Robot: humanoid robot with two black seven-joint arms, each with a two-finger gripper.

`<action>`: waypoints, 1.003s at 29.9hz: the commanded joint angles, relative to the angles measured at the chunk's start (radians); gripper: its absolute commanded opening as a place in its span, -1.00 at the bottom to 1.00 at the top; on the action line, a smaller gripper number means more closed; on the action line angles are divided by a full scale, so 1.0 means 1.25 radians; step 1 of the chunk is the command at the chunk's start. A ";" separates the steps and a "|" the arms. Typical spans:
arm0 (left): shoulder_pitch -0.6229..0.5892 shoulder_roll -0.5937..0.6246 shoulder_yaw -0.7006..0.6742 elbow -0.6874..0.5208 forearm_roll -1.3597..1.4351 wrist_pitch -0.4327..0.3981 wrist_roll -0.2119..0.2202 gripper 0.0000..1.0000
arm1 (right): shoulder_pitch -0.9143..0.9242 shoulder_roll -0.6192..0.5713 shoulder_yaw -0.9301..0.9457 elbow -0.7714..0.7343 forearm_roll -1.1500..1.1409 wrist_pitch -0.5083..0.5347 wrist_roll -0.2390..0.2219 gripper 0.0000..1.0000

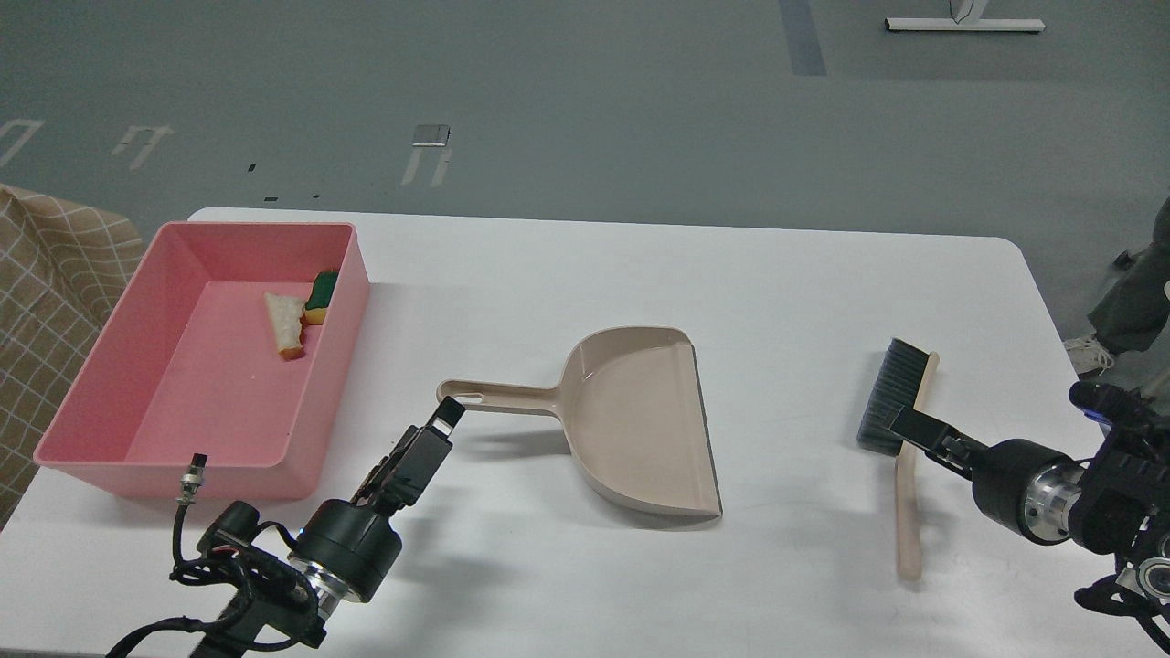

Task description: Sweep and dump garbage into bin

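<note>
A white table fills the view. On its left end sits the bin, a large shallow pink plastic tub with sloped walls and a smooth floor. Both scraps of garbage lie inside it, against the right wall toward the far end. The bread slice is a torn white wedge with a brown crust along its edge, lying flat on the pink floor. Just to its right, touching or almost touching it, is the sponge chunk, which shows a dark green top face over a yellow-orange lower part and leans against the bin's wall.

Near the middle of the table lies a beige dustpan, its handle pointing left and its wide mouth, edged with a dark strip, facing right. The pan holds nothing. The left gripper sits just at the near side of the handle's tip, close to it; its fingers look slim, but I cannot tell whether the jaws are released or clenched, or whether they touch the handle.

Toward the right lies a brush with dark bristles at its far end and a long beige handle running toward the near edge. The right gripper is at the bristle head where it meets the handle, and whether its jaws grasp the brush cannot be told.
</note>
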 commanded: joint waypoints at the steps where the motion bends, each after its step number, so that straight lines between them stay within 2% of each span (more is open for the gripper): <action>1: -0.001 0.016 -0.003 -0.014 0.001 0.000 -0.031 0.95 | 0.000 0.006 0.024 0.001 0.001 0.000 0.000 0.98; 3: -0.012 0.016 -0.008 -0.014 0.001 0.000 -0.044 0.95 | 0.002 0.021 0.067 0.001 0.006 0.000 0.001 0.98; 10: -0.127 0.010 -0.010 -0.011 -0.068 0.000 -0.035 0.95 | 0.077 0.072 0.141 -0.005 0.057 0.000 0.001 0.97; 15: -0.225 0.011 -0.003 0.016 -0.153 0.000 -0.034 0.95 | 0.126 0.180 0.224 -0.005 0.059 0.000 0.002 0.96; 17: -0.274 0.011 0.001 0.054 -0.173 0.000 -0.034 0.95 | 0.153 0.261 0.259 -0.004 0.059 0.000 0.004 0.96; 24: -0.354 -0.001 0.001 0.129 -0.177 0.000 -0.035 0.95 | 0.234 0.403 0.266 -0.004 0.059 0.000 0.004 0.97; 27: -0.382 -0.029 -0.002 0.137 -0.189 0.000 -0.034 0.95 | 0.255 0.403 0.267 -0.003 0.076 0.000 0.005 0.97; 30: -0.422 -0.060 -0.005 0.137 -0.254 0.000 -0.042 0.95 | 0.264 0.403 0.250 0.003 0.174 0.000 0.007 0.97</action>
